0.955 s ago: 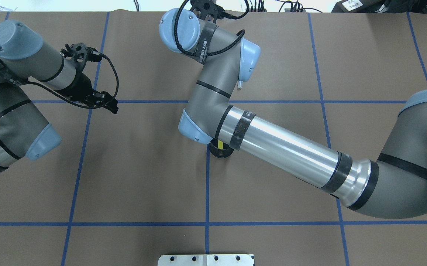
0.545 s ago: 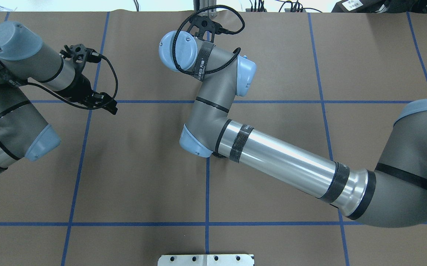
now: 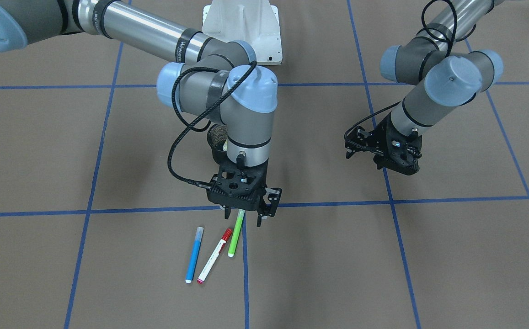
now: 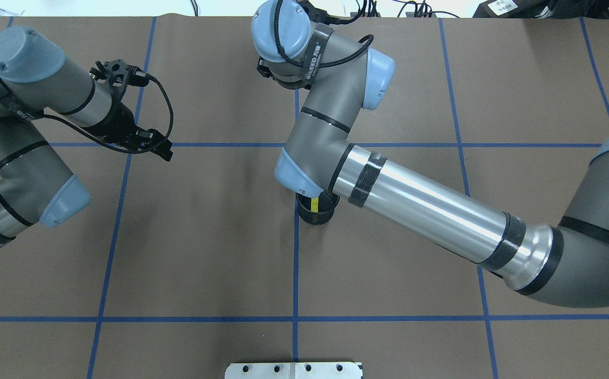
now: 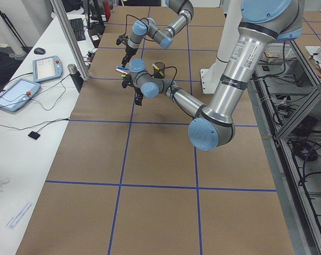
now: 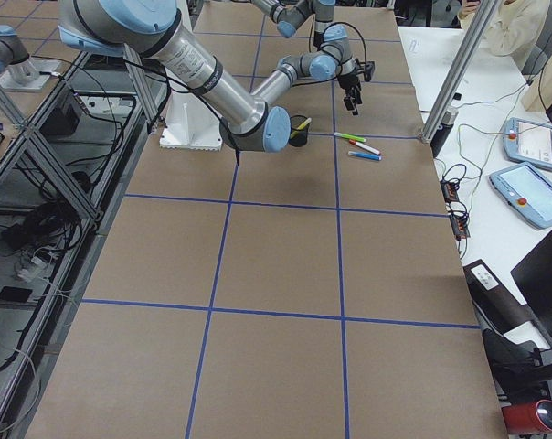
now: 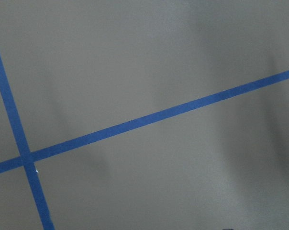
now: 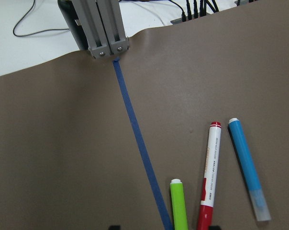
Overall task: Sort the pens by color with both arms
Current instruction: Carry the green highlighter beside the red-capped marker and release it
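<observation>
Right gripper (image 3: 245, 218) well above the table, pointing down, fingers (image 3: 262, 218) spread wide. Nothing clamped. High above the lime green pen (image 3: 235, 236); in the right wrist view, that pen between the two fingertips. Contact with the pen: none.

Green pen flat on the brown paper (image 3: 109, 151), just beside a blue tape line (image 3: 246, 274). White pen with red cap (image 3: 213, 258) next to it, flat, cap end toward the gripper. Blue pen (image 3: 193, 257) on the far side of that, also flat. All three roughly parallel, slightly fanned, none touching.

Yellow pen (image 4: 315, 203) tilted in the black mesh cup (image 4: 315, 217), partly under the right arm (image 4: 415, 205), well apart from the other three.

Left gripper (image 4: 159, 150) off on its own side, above bare paper near a tape crossing, well apart from every pen. Only paper and tape in the left wrist view. How far open: wide.
</observation>
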`<state>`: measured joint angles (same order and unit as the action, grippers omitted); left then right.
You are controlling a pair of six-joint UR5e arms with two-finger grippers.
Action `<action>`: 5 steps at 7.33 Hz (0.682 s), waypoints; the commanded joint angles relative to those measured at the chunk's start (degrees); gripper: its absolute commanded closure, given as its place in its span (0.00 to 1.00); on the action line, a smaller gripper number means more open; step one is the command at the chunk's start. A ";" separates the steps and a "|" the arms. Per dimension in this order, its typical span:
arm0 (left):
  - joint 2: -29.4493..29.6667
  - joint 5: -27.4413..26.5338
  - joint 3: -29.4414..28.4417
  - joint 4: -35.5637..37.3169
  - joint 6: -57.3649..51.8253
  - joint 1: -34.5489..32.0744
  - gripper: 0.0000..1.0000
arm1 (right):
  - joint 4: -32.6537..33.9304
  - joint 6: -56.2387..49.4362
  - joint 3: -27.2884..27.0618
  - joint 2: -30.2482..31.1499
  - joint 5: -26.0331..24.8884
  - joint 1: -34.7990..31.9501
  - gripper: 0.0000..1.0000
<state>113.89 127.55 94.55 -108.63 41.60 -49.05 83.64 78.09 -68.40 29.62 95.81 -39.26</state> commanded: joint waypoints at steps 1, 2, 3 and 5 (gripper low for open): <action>1.85 0.07 3.25 0.53 8.26 0.18 0.11 | 4.93 -8.53 -5.86 4.03 12.85 -4.67 0.12; 3.86 -0.02 4.49 0.53 16.15 0.35 0.11 | 6.61 -9.70 -6.04 4.30 19.35 -7.12 0.08; 5.62 -0.37 6.07 0.44 23.45 1.40 0.12 | 6.97 -10.23 -8.04 6.13 22.72 -8.45 0.05; 9.75 -4.47 6.88 0.53 32.20 3.94 0.12 | 7.24 -12.33 -16.81 14.19 26.87 -12.66 0.02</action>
<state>120.95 125.80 100.94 -108.13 68.08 -47.02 90.62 67.49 -79.98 38.85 119.48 -49.15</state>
